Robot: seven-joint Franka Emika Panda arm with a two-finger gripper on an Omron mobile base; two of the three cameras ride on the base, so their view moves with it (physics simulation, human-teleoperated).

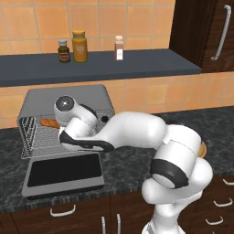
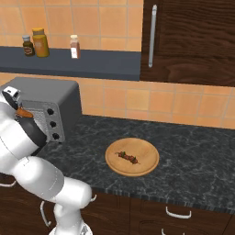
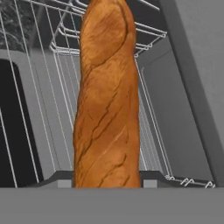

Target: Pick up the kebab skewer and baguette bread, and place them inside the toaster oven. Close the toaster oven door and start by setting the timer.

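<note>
The baguette bread (image 3: 107, 100) is a long orange-brown loaf running up the middle of the hand view, with my gripper (image 3: 107, 180) shut on its near end. Its far end reaches over the wire rack (image 1: 43, 137) inside the grey toaster oven (image 1: 68, 96); the tip (image 1: 49, 122) shows just left of my hand. The toaster oven door (image 1: 64, 170) lies folded down flat on the counter in front. Far to the right, the kebab skewer (image 2: 128, 157) rests on a round wooden plate (image 2: 148, 150). Black knobs (image 2: 54, 123) line the oven's right panel.
A dark shelf (image 1: 137, 64) above the oven carries two jars (image 1: 79, 45) and a small bottle (image 1: 119, 48). A dark wood cabinet with a long handle (image 2: 153, 36) hangs at the right. My arm stretches across the black stone counter (image 2: 193, 147) between oven and plate.
</note>
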